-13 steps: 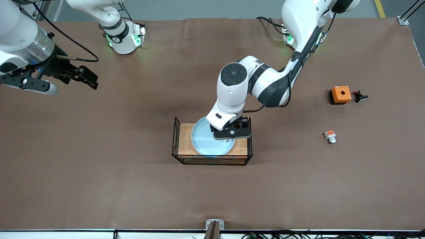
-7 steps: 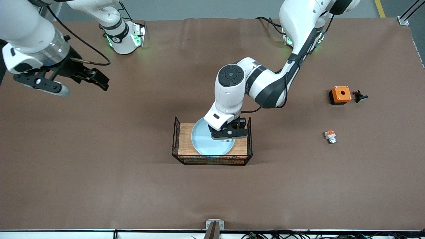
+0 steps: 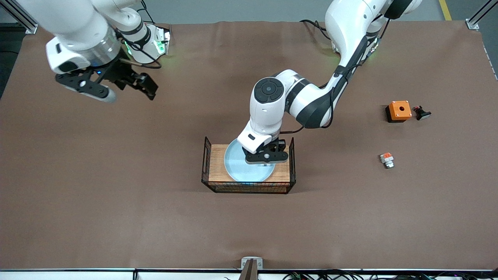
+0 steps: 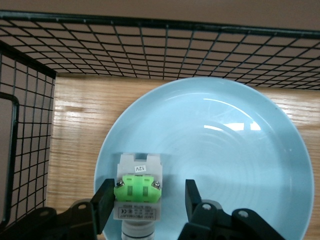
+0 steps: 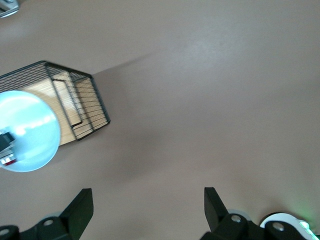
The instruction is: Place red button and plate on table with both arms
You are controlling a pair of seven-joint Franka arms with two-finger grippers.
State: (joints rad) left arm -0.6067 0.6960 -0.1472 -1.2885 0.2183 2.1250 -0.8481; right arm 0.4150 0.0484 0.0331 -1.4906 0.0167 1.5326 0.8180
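Note:
The pale blue plate [image 3: 237, 166] lies on a wooden board with black wire-mesh ends [image 3: 216, 163] in the middle of the brown table [image 3: 116, 202]. The red button, a white-grey module with a green tab [image 4: 137, 192], lies on the plate [image 4: 225, 150]. My left gripper [image 3: 268, 157] is low over the plate, open, its fingers on either side of the button [image 4: 148, 192]; one finger is close against it, the other stands apart. My right gripper [image 3: 148, 87] is open and empty, up over bare table toward the right arm's end [image 5: 148, 200]. The right wrist view shows the plate [image 5: 30, 130] from afar.
An orange square box [image 3: 398, 111] with a small black part [image 3: 422, 113] beside it sits toward the left arm's end. A tiny module with an orange tab [image 3: 386, 160] lies nearer the front camera than the box. The board's mesh ends [image 4: 30, 150] rise beside the plate.
My right arm has swung from the table's end toward the middle, gripper still open. My left gripper has shifted slightly over the plate, still open around the button.

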